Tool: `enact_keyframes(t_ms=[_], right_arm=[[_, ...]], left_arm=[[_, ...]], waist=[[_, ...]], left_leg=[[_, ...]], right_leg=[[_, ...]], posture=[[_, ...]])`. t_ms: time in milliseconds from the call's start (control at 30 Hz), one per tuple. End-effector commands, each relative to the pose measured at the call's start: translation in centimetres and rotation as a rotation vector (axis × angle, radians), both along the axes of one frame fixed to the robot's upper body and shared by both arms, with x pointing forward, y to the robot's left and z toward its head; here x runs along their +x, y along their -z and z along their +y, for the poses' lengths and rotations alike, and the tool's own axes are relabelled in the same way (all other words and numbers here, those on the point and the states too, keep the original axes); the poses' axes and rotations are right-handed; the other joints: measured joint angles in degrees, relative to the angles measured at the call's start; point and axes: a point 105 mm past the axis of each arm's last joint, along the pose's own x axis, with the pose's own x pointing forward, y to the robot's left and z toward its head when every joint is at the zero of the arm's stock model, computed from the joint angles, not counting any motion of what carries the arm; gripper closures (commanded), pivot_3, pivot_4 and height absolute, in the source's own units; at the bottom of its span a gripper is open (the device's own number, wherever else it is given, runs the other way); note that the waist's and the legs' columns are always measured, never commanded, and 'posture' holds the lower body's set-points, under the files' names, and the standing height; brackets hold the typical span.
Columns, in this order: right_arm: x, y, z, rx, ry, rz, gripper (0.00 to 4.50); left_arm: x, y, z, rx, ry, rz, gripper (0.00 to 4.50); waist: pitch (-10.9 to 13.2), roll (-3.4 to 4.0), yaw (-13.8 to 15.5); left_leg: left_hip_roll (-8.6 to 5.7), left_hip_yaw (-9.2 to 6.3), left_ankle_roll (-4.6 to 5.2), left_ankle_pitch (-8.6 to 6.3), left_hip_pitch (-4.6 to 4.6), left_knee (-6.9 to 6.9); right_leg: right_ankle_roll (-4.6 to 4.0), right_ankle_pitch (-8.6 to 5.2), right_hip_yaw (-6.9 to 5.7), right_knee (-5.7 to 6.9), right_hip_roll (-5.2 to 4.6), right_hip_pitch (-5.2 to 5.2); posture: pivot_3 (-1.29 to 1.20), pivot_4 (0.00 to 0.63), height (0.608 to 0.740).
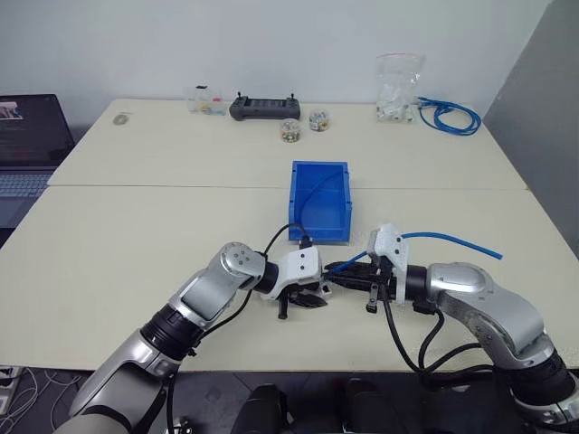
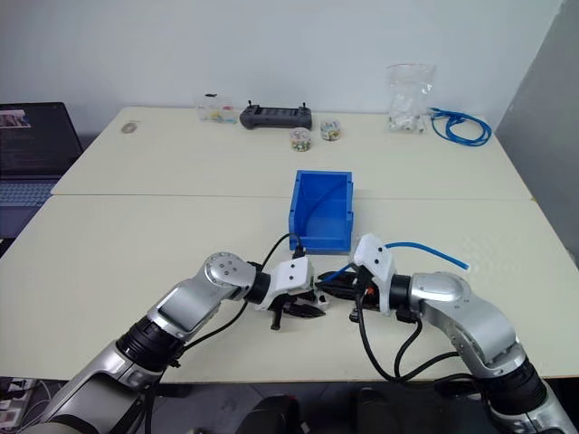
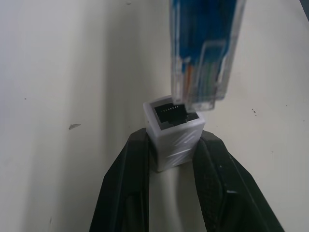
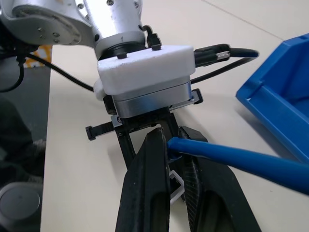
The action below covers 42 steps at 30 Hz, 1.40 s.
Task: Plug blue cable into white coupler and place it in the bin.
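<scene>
You are holding the coupler (image 3: 175,133) clamped in the left fingers (image 3: 133,188) and the cable (image 4: 241,157) pinched in the right fingers (image 4: 149,183) above the desk (image 1: 136,235), plug poised at the socket, unseated; mating and binning are remaining, bin (image 1: 321,201) just beyond.
</scene>
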Motion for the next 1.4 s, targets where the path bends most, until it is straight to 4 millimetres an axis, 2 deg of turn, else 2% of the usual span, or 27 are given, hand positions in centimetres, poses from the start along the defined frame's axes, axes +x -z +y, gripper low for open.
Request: enact_keyframes(t_ms=[33, 400, 967, 1200, 1333, 1400], right_arm=[[0.2, -0.1, 0.0, -0.03, -0.054, -0.036, 4.4], [1.0, 0.6, -0.7, -0.074, -0.089, -0.046, 4.4], [0.1, 2.4, 0.4, -0.147, -0.16, -0.072, 4.41], [0.3, 3.2, 0.8, -0.164, -0.193, -0.001, 4.41], [-0.3, 3.7, 1.3, -0.196, -0.269, 0.044, 4.41], [-0.9, 4.6, 1.5, -0.244, -0.322, 0.073, 4.41]], left_arm=[[-0.6, 1.4, 0.2, 0.045, 0.025, 0.031, 3.57], [-0.5, 1.7, 0.5, 0.059, 0.035, 0.012, 3.57], [-0.4, 1.7, 0.3, 0.052, 0.025, 0.019, 3.57], [-0.4, 1.7, 0.2, 0.05, 0.028, 0.016, 3.57], [-0.4, 1.7, 0.2, 0.049, 0.028, 0.015, 3.57], [-0.2, 1.6, 0.1, 0.044, 0.021, 0.012, 3.57]], waist=[[0.0, 0.0, 0.0], [0.0, 0.0, 0.0], [0.0, 0.02, 0.0], [-0.1, 0.01, -0.1], [-0.2, 0.03, -0.2], [-0.2, 0.04, -0.2]], left_leg=[[0.0, 0.0, 0.0, 0.0, 0.0, 0.0], [0.0, 0.0, 0.0, 0.0, 0.01, 0.01], [0.0, 0.0, 0.0, 0.0, 0.04, 0.02], [0.0, 0.01, 0.0, 0.0, 0.1, 0.02], [0.01, 0.01, 0.0, 0.0, 0.13, 0.01], [0.0, 0.01, 0.0, 0.0, 0.14, 0.02]], right_leg=[[0.0, 0.0, -0.01, 0.0, 0.0, 0.0], [-0.04, 0.02, 0.0, 0.02, 0.0, 0.01], [-0.07, 0.04, 0.0, 0.05, 0.0, 0.02], [-0.07, 0.04, 0.02, 0.06, 0.0, 0.05], [-0.07, 0.04, 0.01, 0.09, 0.0, 0.06], [-0.07, 0.04, 0.01, 0.1, 0.0, 0.06]], posture=[[0.0, 0.15, 0.74], [0.0, 0.15, 0.74], [0.0, 0.15, 0.74], [0.0, 0.15, 0.74], [0.0, 0.15, 0.74], [0.0, 0.15, 0.74]])
